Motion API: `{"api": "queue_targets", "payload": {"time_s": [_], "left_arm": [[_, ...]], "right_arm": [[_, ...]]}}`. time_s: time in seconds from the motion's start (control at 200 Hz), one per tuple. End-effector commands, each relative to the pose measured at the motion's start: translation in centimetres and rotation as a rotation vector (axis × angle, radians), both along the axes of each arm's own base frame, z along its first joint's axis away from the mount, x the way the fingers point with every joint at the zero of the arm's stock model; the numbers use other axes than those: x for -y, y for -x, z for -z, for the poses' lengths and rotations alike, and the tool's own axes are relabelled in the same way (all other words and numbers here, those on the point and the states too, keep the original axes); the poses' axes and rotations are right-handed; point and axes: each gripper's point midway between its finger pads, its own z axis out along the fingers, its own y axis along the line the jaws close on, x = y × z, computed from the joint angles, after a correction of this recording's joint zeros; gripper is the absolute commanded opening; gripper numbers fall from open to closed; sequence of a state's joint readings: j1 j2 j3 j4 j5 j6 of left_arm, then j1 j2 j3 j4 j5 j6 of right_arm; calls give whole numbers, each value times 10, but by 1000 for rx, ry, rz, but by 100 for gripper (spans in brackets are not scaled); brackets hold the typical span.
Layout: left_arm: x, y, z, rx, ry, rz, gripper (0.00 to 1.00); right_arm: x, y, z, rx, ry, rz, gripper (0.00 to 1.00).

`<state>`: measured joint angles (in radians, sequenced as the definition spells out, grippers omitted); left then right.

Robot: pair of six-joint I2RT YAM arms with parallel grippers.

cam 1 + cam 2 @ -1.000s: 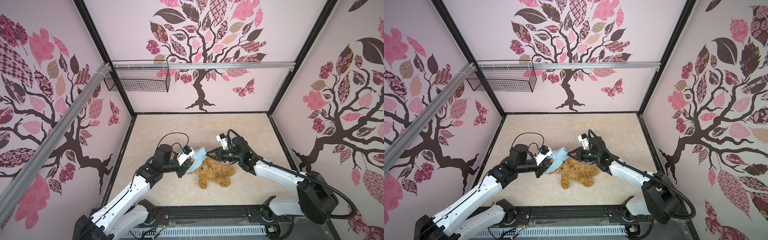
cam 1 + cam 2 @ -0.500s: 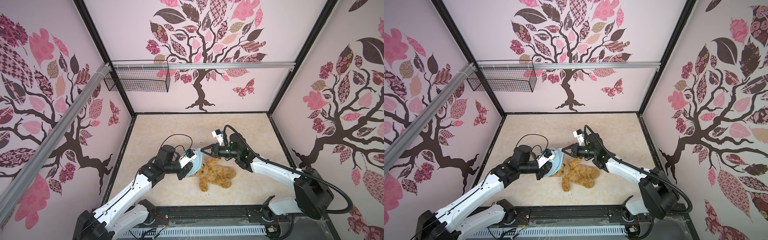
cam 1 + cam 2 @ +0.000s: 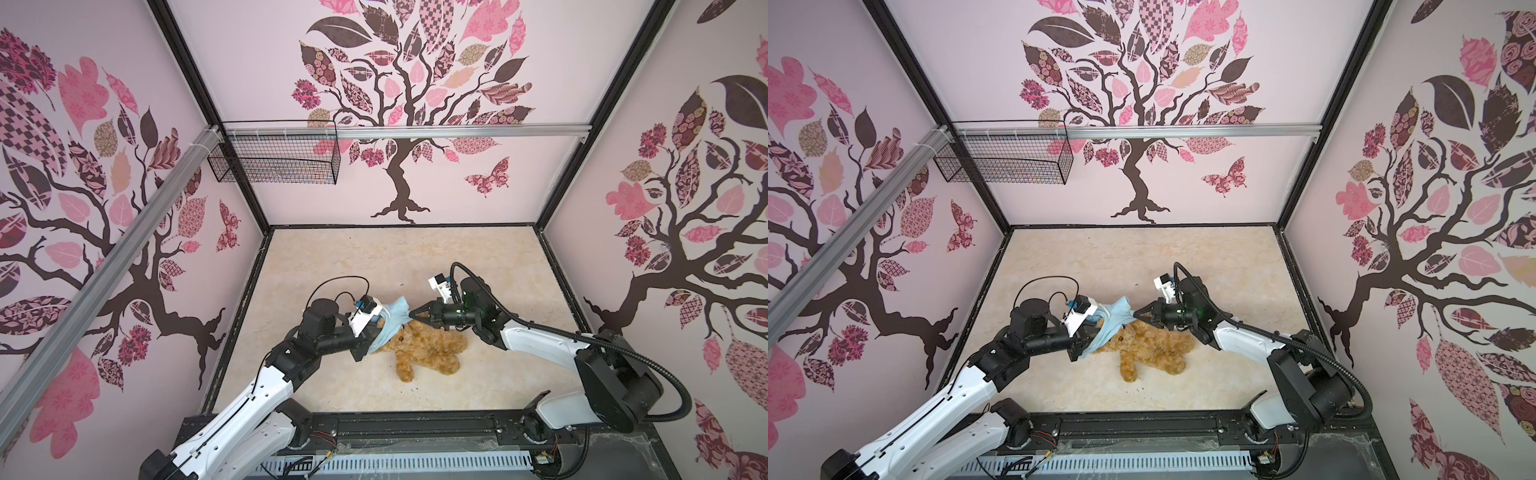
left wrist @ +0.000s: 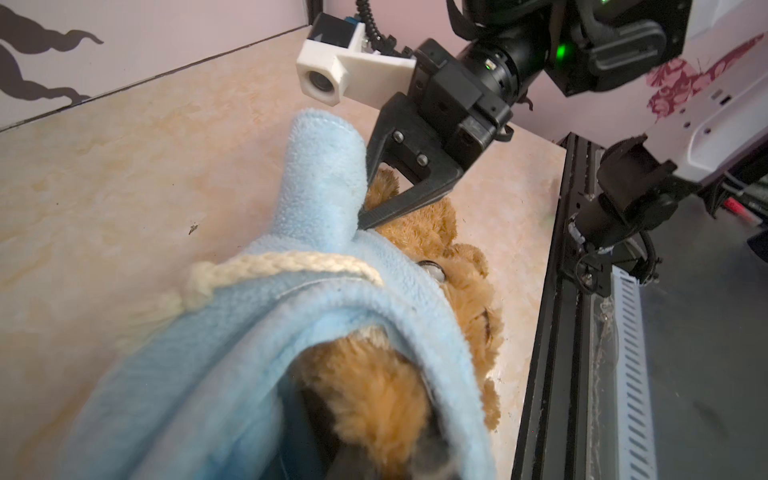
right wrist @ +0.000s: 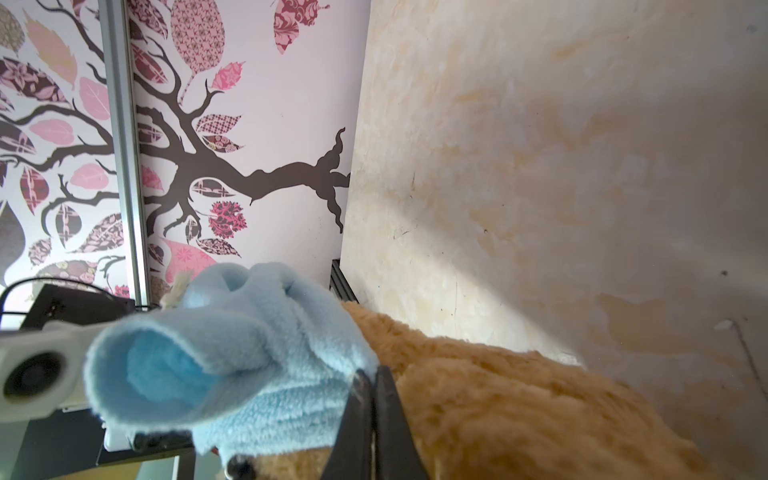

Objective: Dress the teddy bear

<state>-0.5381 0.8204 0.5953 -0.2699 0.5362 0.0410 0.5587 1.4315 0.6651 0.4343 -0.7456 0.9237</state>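
The golden-brown teddy bear (image 3: 432,349) (image 3: 1154,345) lies on its side on the beige table, head to the left. A light-blue shirt (image 3: 392,320) (image 3: 1115,318) is stretched over its head between both grippers. My left gripper (image 3: 371,336) is buried in the shirt (image 4: 291,332), its fingers hidden by fabric and by the bear (image 4: 374,395). My right gripper (image 3: 411,316) (image 5: 372,378) is shut, pinching the edge of the shirt (image 5: 249,353) just above the bear (image 5: 519,407). One dark eye shows below the hem.
A black wire basket (image 3: 274,158) hangs on the back wall at the left, under an aluminium rail. A black frame rail (image 3: 415,428) runs along the table's front edge. Patterned walls close in three sides.
The right gripper has carried the shirt's edge a little left and then lower, onto the bear's head. The left gripper has kept its height with the shirt. The bear has barely shifted.
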Motion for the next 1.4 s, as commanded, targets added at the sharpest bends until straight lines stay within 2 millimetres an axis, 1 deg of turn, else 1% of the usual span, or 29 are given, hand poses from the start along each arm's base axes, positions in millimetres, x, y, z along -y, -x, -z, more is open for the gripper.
{"api": "queue_targets", "payload": {"time_s": [0.0,0.07,0.105,0.12,0.14,0.16,0.18,0.28,0.325,0.365,0.425,0.5,0.555,0.6,0.64,0.745,0.895,0.96,1.1,1.24,1.32,1.395], "left_arm": [[0,-19,-28,-74,156,-92,0],[0,-25,-20,-182,177,-144,0],[1,-26,-17,-224,192,-158,0],[1,-27,-17,-241,201,-167,0],[2,-27,-15,-266,212,-178,0],[1,-29,-13,-285,221,-191,0],[1,-30,-12,-299,229,-199,0],[-6,-39,-9,-354,286,-268,0],[-9,-42,-9,-376,310,-295,0],[-10,-43,-10,-397,327,-308,0],[-10,-44,-12,-430,365,-328,0],[-10,-46,-12,-489,422,-359,0],[-9,-46,-11,-527,451,-367,0],[-8,-45,-11,-545,462,-367,0],[-7,-44,-13,-553,469,-361,0],[-8,-41,-14,-555,479,-355,0],[-8,-38,-16,-547,478,-349,0],[-8,-37,-17,-541,476,-344,0],[-7,-36,-16,-538,464,-333,0],[-6,-36,-15,-541,462,-329,0],[-6,-35,-15,-544,459,-322,0],[-5,-34,-16,-541,457,-317,0]], "right_arm": [[16,-19,2,89,73,44,0],[17,-18,-15,178,74,32,1],[18,-17,-23,215,72,29,3],[18,-16,-26,228,70,26,12],[19,-16,-29,245,72,28,20],[20,-16,-32,259,79,31,25],[22,-16,-34,272,91,33,28],[32,-10,-47,358,157,36,34],[36,-3,-54,405,170,40,37],[35,5,-59,446,175,40,39],[24,24,-65,505,156,18,40],[-5,57,-73,572,90,-55,40],[-25,77,-76,602,60,-103,40],[-38,87,-78,615,46,-129,38],[-46,89,-77,608,38,-138,36],[-61,88,-71,570,-1,-153,30],[-76,86,-63,537,-33,-174,30],[-79,83,-60,533,-34,-170,31],[-85,78,-61,547,-42,-167,31],[-89,70,-52,538,-14,-147,31],[-90,67,-51,541,-11,-137,29],[-92,67,-54,551,-30,-139,29]]}}
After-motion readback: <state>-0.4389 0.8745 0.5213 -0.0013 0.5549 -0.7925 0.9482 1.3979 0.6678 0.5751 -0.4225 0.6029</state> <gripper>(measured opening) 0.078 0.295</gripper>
